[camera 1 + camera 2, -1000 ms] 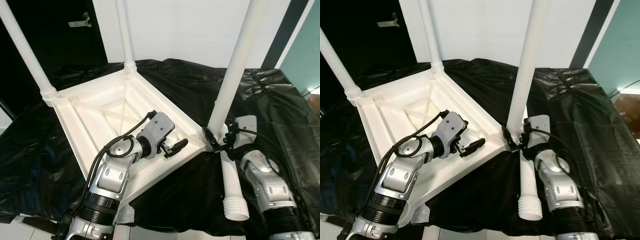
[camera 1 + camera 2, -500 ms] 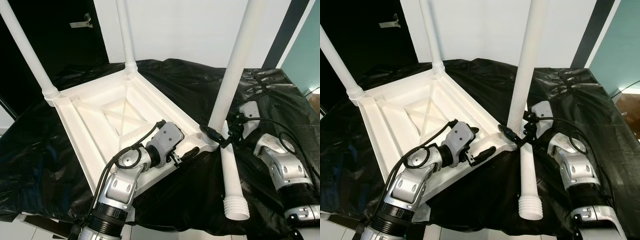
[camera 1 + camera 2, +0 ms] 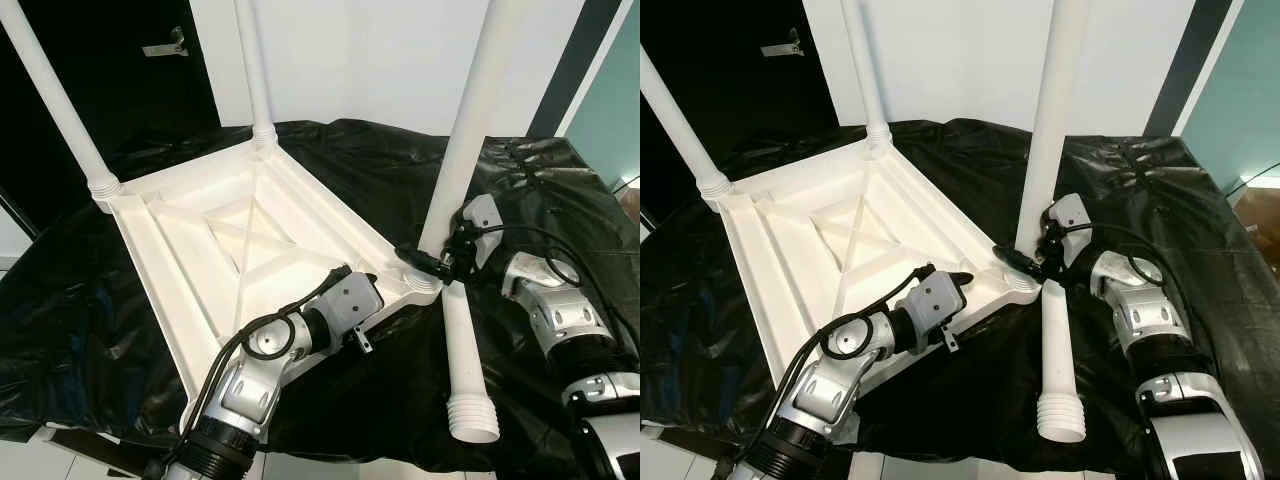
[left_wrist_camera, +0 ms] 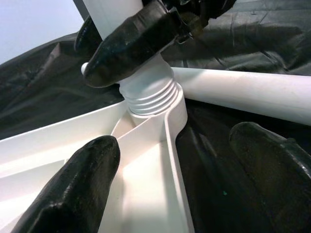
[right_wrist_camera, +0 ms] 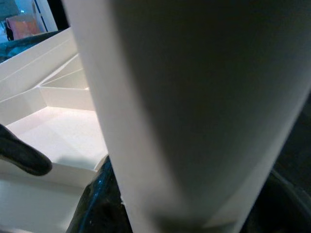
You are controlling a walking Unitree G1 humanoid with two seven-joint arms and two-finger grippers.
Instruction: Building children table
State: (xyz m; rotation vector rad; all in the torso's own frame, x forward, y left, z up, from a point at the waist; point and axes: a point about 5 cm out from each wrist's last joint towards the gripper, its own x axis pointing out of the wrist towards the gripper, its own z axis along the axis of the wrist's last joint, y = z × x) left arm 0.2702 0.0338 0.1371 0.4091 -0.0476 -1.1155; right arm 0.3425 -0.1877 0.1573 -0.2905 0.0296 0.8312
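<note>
On the black-sheeted worktop (image 3: 330, 170), in the left eye view, the white tabletop (image 3: 235, 255) is seen lying upside down, ribs up, with three legs standing in its corners. The near-right leg (image 3: 470, 130) is gripped low on its shaft, just above the threaded collar, by the right claw (image 3: 432, 262), whose fingers are closed around it. A fourth loose leg (image 3: 466, 365) lies on the sheet just beside that corner, threaded end toward the robot. The left claw (image 3: 365, 322) is placed at the tabletop's near edge, beside the same corner.

From the right eye view, the same arrangement is confirmed; the parts are judged to be moulded plastic: light, stiff, smooth and probably slippery. The leg is best held low near the thread, where twisting is least likely to lever the socket. The tabletop is best steadied by its rim.

Through the left wrist view, the left claw's fingers (image 4: 73, 187) are seen spread wide, holding nothing, one over the rib channel and one over the black sheet. The ribbed collar (image 4: 148, 94) is seated in the corner socket, threads partly exposed; the leg is judged not fully screwed home.

Through the right wrist view, the leg shaft (image 5: 194, 107) is seen very close, with the tabletop's ribs behind it.

Surface and room: the plastic sheet is glossy and wrinkled, so the tabletop may slide on it. A white wall (image 3: 380, 60) and a dark door (image 3: 130, 70) are noted behind.
</note>
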